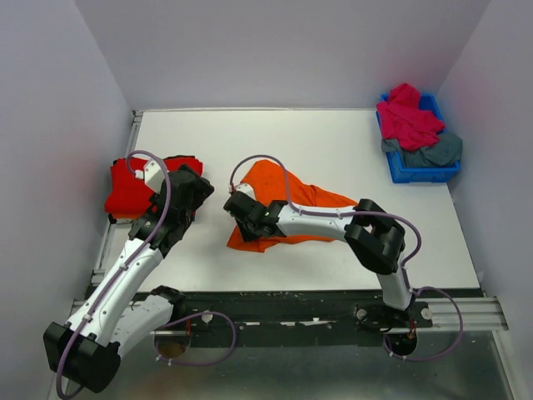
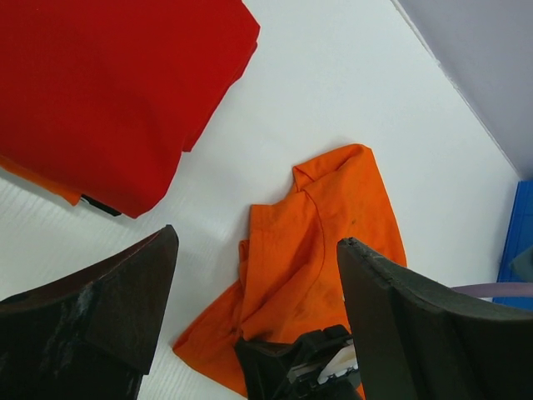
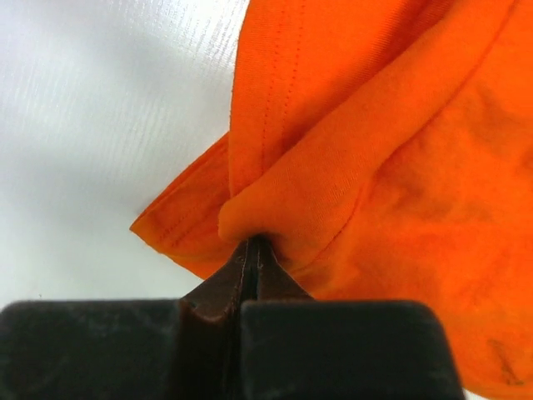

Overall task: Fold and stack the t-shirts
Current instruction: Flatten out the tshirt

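Observation:
A crumpled orange t-shirt (image 1: pixel 287 204) lies mid-table. My right gripper (image 1: pixel 236 208) is shut on a fold at its left edge; the wrist view shows the closed jaws (image 3: pixel 254 243) pinching the orange cloth (image 3: pixel 375 150). A folded red t-shirt (image 1: pixel 133 190) lies at the table's left edge, with an orange edge (image 2: pixel 46 179) showing under it. My left gripper (image 1: pixel 201 188) is open and empty, between the red shirt (image 2: pixel 108 92) and the orange shirt (image 2: pixel 333 233), hovering above the table. A magenta-pink t-shirt (image 1: pixel 408 117) and a grey-blue t-shirt (image 1: pixel 437 152) are heaped in the bin.
A small blue plastic bin (image 1: pixel 420 173) stands at the back right corner. White walls close in the white table (image 1: pixel 333 137) at the back and sides. The right gripper's body (image 2: pixel 300 367) shows between my left fingers (image 2: pixel 416 325).

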`<state>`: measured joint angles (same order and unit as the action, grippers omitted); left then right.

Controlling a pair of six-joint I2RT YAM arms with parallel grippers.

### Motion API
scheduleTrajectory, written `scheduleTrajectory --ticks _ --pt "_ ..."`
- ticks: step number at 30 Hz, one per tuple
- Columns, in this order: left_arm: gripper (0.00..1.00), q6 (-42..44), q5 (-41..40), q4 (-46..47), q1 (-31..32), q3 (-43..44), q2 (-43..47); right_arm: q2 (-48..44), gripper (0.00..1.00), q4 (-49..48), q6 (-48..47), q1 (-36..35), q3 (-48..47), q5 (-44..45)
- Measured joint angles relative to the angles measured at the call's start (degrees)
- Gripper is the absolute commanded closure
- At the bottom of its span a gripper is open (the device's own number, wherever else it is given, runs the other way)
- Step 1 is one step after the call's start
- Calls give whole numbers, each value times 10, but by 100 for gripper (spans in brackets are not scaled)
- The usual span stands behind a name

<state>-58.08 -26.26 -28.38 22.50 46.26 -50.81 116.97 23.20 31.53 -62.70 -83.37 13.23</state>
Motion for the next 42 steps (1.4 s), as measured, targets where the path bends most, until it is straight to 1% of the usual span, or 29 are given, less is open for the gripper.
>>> scheduleTrajectory --ticks 3,6,10,14,16,21,24,25,26,27,29,30,31,32,33,34,38,42 --pt "9 4 4 3 0 0 -3 -24 99 2 2 0 16 7" --pt "9 12 15 11 0 0 -14 -77 99 9 8 0 44 19" --pt "9 20 33 22 0 0 -35 -179 99 23 21 3 88 49" --pt "9 41 75 59 0 -11 -49 -295 99 47 38 30 143 68" --pt "9 52 107 84 0 -19 -58 -351 99 60 45 70 176 70" --pt "9 77 169 131 5 -36 -80 -492 99 91 45 215 259 73" --pt "9 86 187 147 10 -38 -96 -558 99 108 35 283 271 72" --pt "9 93 199 160 16 -38 -116 -586 99 116 27 323 271 73" --pt "9 93 199 160 16 -38 -116 -586 99 116 27 323 271 73" --pt "9 95 202 162 17 -38 -120 -589 96 118 22 336 271 72" --pt "10 99 209 180 22 -39 -136 -589 64 121 9 358 272 52" --pt "10 100 211 186 24 -39 -149 -589 61 120 1 368 272 40" --pt "10 101 214 191 25 -39 -160 -586 58 118 -6 376 273 26" --pt "10 101 217 195 28 -39 -173 -578 57 115 -15 380 273 12" --pt "10 101 220 198 30 -40 -183 -567 52 109 -23 380 273 -2" --pt "10 101 221 201 31 -41 -193 -553 50 104 -27 380 273 -14" --pt "10 102 222 208 35 -47 -201 -482 50 69 -38 380 301 -48" --pt "10 103 222 217 35 -48 -203 -424 49 53 -40 380 321 -64"
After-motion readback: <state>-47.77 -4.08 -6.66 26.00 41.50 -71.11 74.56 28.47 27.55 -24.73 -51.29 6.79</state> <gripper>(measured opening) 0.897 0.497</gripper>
